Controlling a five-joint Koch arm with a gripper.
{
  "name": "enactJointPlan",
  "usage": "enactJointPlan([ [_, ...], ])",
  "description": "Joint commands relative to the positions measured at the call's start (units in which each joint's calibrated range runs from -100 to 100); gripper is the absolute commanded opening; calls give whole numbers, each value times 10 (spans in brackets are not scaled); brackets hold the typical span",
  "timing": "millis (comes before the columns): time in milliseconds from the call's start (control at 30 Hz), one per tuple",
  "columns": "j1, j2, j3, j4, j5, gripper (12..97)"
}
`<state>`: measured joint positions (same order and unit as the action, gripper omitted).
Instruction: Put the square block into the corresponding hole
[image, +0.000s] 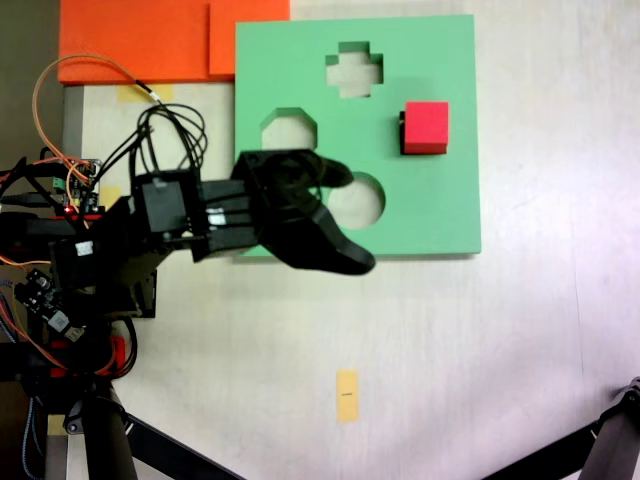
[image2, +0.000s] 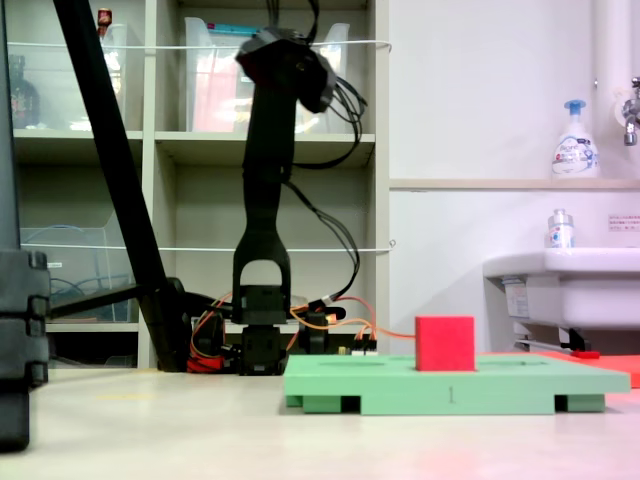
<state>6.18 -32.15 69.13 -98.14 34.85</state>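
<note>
Pale tabletop (image: 480, 340) carries a green foam board (image: 440, 215) at the far side of the top-down fixed view, with orange foam slabs (image: 140, 40) lying past its far-left corner. Held high above the table, the gripper (image: 345, 215) hangs over the board's near-left part in that view, its two dark jaws spread apart, one tip at the round cutout's far edge and the other past the board's near edge, with the round cutout (image: 360, 200) showing between them; it holds nothing. At the board's right side, the square block (image: 426, 127) sits in the corresponding hole (image: 403, 133), whose dark edge shows just left of it. From the low fixed view the block (image2: 445, 343) stands upright, rising well above the board (image2: 450, 385). Behind are shelves (image2: 200, 140), a sink (image2: 560, 285) and a soap bottle (image2: 574, 140).
</note>
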Motion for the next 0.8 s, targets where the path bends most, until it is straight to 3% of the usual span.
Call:
enactJointPlan([
  [0, -13, -58, -38, -17, -50, 664],
  [100, -33, -202, -265, 84, -59, 662],
  [233, -39, -493, -731, 449, -64, 661],
  [333, -48, -679, -1109, 803, -156, 535],
  [433, -56, -679, -1364, 1082, -228, 466],
  [767, -61, -679, -1691, 1135, -327, 481],
])
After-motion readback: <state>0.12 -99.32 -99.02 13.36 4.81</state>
